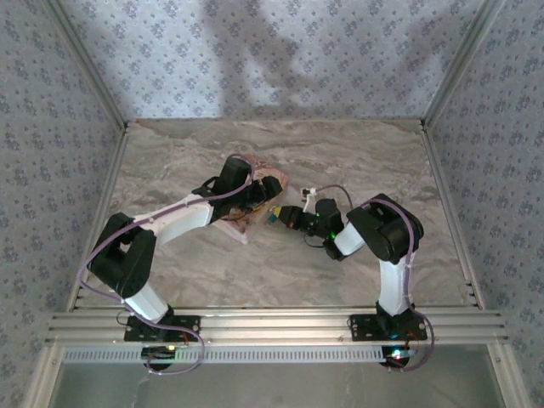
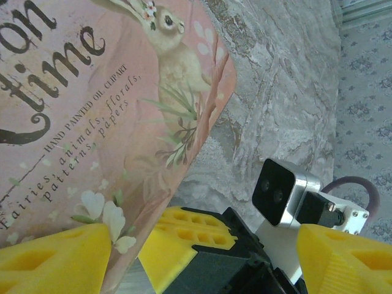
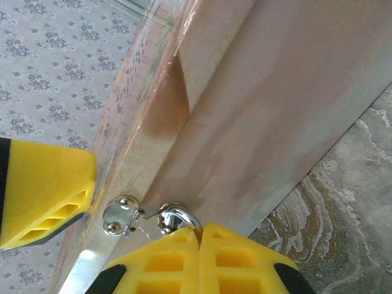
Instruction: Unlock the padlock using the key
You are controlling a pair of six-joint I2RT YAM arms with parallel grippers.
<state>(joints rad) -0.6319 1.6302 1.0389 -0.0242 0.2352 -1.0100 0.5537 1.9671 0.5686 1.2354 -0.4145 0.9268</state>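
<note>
The flat pink illustrated box (image 2: 92, 122) lies at mid-table (image 1: 255, 194). A silvery hasp plate (image 3: 121, 214) sits on its side wall (image 3: 257, 122). Beside the plate hangs a shiny metal loop (image 3: 174, 215), by its look the padlock's shackle. It runs down into my right gripper (image 3: 199, 240), which is shut on it. The padlock's blue body is hidden in the right wrist view; a small teal speck (image 1: 270, 218) shows at the right gripper's tips (image 1: 281, 214). I cannot make out a key. My left gripper (image 2: 202, 260) is open over the box's corner, its fingers (image 2: 55, 260) wide apart.
The right gripper's yellow fingers (image 2: 184, 236) and its wrist camera (image 2: 282, 193) sit between my left fingers, very close. One left finger (image 3: 43, 196) lies by the box's edge. Marbled tabletop (image 1: 340, 153) spreads around, bounded by patterned walls (image 1: 51, 127) and the front rail (image 1: 272, 327).
</note>
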